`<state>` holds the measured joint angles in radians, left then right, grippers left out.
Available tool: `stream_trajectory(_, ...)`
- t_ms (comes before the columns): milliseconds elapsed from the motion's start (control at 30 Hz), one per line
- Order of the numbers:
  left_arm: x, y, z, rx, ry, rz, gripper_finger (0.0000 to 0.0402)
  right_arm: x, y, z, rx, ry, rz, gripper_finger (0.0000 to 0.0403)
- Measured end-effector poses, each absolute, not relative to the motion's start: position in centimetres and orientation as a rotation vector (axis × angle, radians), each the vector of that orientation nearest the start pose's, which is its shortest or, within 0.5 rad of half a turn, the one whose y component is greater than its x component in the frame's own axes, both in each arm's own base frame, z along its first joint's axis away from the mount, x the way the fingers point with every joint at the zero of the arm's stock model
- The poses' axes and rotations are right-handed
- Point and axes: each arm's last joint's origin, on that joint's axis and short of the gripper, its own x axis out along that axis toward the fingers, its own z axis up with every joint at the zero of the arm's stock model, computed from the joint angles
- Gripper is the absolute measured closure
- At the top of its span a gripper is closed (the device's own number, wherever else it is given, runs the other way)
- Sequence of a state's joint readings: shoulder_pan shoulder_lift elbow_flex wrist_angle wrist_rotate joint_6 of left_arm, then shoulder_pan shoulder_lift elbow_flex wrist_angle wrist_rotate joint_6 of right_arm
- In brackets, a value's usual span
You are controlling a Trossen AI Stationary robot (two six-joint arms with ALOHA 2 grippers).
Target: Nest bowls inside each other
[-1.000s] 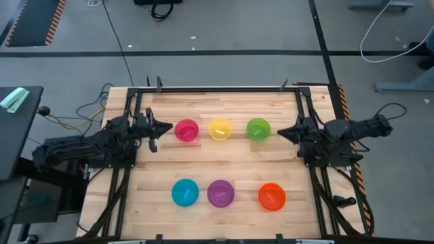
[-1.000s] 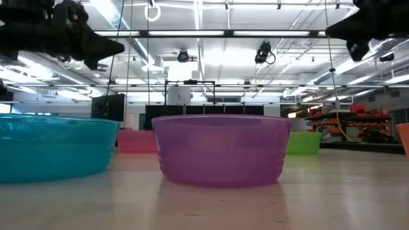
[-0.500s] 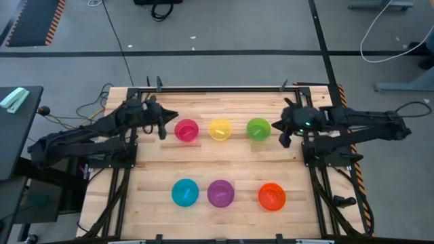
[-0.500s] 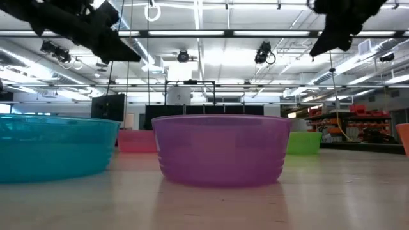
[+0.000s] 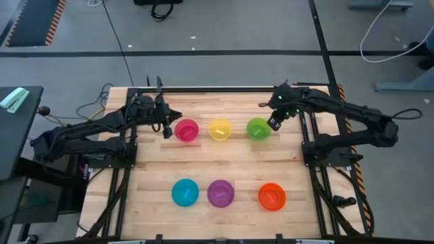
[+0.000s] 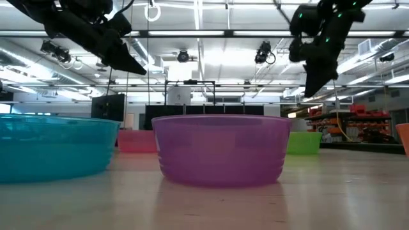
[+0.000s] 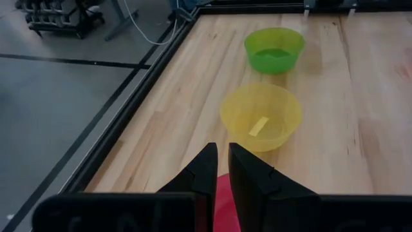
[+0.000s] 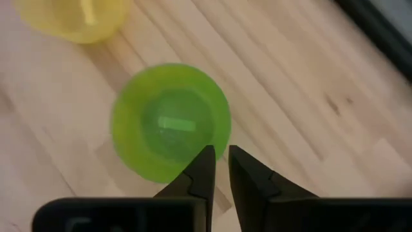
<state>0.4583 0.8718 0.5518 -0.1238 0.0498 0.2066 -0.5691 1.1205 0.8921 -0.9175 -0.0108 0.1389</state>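
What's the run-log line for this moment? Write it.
phase: pre-grasp; left gripper: over pink bowl rim; right gripper: over green bowl rim; nested: none

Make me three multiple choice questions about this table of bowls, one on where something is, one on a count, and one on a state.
1. Which bowl is the right gripper nearest?
A. orange
B. green
C. blue

2. How many bowls are on the table?
A. four
B. five
C. six

3. How do the bowls lie?
A. all apart, none nested
B. two nested
C. all stacked in one pile

Answers:
1. B: in the high view the right gripper hangs at the rim of the green bowl, and the right wrist view looks down on it.
2. C: pink, yellow and green in the far row; blue, purple and orange in the near row.
3. A: each bowl stands alone with bare wood between.
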Motion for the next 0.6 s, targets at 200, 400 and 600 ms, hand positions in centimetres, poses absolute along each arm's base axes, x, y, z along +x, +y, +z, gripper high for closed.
stream_trajectory(200, 17.0, 8.2, 24.4, 0.103, 0.476, 0.351, 0.0353, 18.0, -12.4, 23.4, 0.513, 1.147, -0.535, 0.0341)
stream_trajectory(400, 17.0, 8.2, 24.3, 0.100, 0.482, 0.350, 0.0353, 19.3, -12.7, 21.7, 0.524, 1.213, -0.495, 0.0341)
stream_trajectory(600, 16.9, 8.1, 24.1, 0.092, 0.509, 0.342, 0.0353, 20.2, -13.4, 20.2, 0.536, 1.244, -0.497, 0.0341)
